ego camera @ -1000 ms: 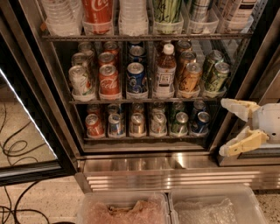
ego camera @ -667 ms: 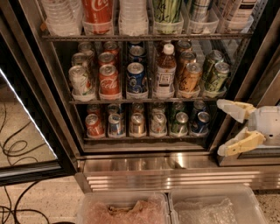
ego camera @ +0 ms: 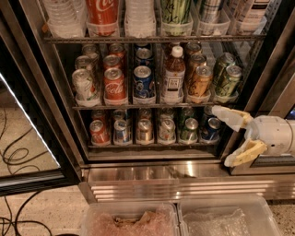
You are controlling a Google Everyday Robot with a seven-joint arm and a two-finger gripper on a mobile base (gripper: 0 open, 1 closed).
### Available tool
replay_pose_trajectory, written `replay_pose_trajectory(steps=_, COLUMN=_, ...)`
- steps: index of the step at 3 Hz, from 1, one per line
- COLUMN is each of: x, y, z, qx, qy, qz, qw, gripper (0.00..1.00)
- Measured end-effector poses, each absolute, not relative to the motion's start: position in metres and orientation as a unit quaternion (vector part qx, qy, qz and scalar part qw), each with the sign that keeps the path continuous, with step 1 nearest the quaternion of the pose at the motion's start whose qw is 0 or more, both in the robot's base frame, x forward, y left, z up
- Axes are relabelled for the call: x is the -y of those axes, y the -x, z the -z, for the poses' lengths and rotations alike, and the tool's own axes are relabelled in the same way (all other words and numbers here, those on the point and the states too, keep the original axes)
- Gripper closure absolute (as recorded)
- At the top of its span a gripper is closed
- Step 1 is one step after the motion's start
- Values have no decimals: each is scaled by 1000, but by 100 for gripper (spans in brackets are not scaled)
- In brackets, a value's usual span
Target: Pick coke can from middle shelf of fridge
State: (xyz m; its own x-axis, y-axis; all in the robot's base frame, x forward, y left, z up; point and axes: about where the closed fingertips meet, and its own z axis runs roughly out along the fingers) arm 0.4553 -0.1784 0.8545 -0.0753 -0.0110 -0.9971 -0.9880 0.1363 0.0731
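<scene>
The fridge (ego camera: pixel 152 182) stands open, black-framed with a ribbed steel base. On its middle shelf (ego camera: pixel 152 106) the coke can (ego camera: pixel 114 85), red with white script and a silver top, stands at the front of the second lane from the left. More red cans stand behind it. My gripper (ego camera: pixel 223 137) is at the right, in front of the lower shelf and the door frame. It is open and empty, its cream fingers (ego camera: pixel 230 117) spread apart. It is well right of and below the coke can.
On the middle shelf: a white can (ego camera: pixel 84 86), a blue Pepsi can (ego camera: pixel 143 83), a white-capped brown bottle (ego camera: pixel 174 73), orange and green cans. A large Coca-Cola can (ego camera: pixel 102 14) stands on the rack above. The glass door (ego camera: pixel 23 133) is open at left. Plastic bins (ego camera: pixel 179 219) sit on the floor.
My gripper has moved a little to the left, towards the fridge opening. Nothing on the shelves has moved.
</scene>
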Motion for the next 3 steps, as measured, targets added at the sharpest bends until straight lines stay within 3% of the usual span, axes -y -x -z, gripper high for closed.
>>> replay_pose_trajectory(steps=2, x=165, y=-457, z=-850, qx=-556, qy=459, qz=-484, qw=497, gripper=0)
replay_pose_trajectory(steps=3, x=121, y=-458, z=-834, qx=-543, qy=486, qz=-510, qw=457, gripper=0)
